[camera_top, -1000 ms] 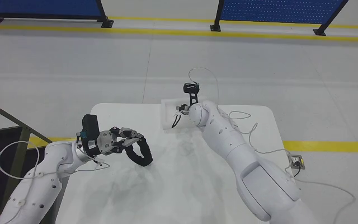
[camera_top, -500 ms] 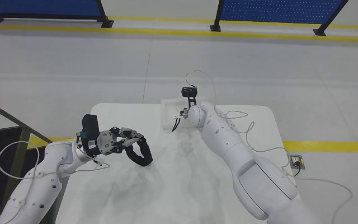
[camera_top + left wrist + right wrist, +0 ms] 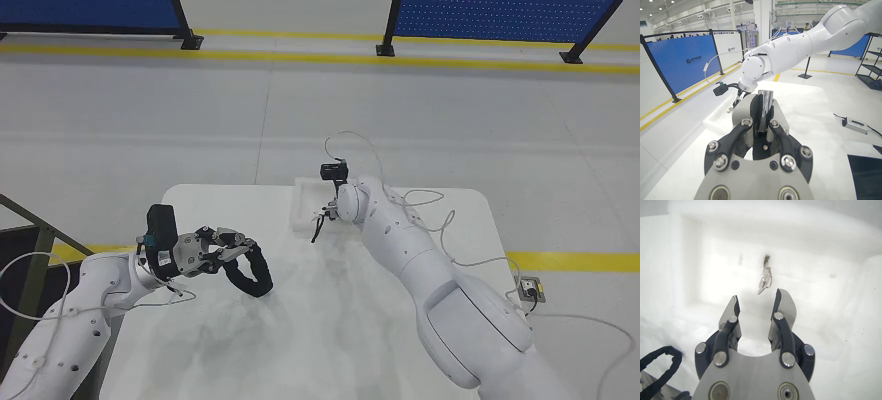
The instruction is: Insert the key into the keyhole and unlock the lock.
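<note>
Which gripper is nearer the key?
Right. The right gripper is open just short of the key in the foam tray; the left gripper holds the lock well off across the table.

free room around key (image 3: 765, 280), foam tray wall (image 3: 688, 266) near

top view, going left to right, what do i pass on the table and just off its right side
left gripper → lock → foam tray → small grey box on the floor

Factory-type robot lab hall w/ blue barrier panels (image 3: 681, 62), yellow floor lines (image 3: 300, 55).
</note>
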Robot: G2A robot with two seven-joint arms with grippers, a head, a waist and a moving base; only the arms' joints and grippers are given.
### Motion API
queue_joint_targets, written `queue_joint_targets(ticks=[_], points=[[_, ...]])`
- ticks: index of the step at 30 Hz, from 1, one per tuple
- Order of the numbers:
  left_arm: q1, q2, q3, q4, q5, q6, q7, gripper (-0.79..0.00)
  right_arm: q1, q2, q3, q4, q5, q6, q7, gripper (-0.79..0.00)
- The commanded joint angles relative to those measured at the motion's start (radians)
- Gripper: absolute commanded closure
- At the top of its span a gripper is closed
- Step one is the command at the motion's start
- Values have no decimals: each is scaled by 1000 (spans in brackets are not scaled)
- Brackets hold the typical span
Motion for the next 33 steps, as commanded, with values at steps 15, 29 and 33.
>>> queue_joint_targets(ticks=[15, 29, 33], points=[[0, 0, 0, 0, 0, 0, 0, 0, -38, 84, 96, -114, 53, -221, 88, -462], [0, 0, 0, 0, 0, 0, 0, 0, -143, 123, 142, -345, -5, 43, 27, -323], [0, 0, 0, 0, 0, 0, 0, 0, -151, 117, 135, -351, -5, 76, 32, -332]])
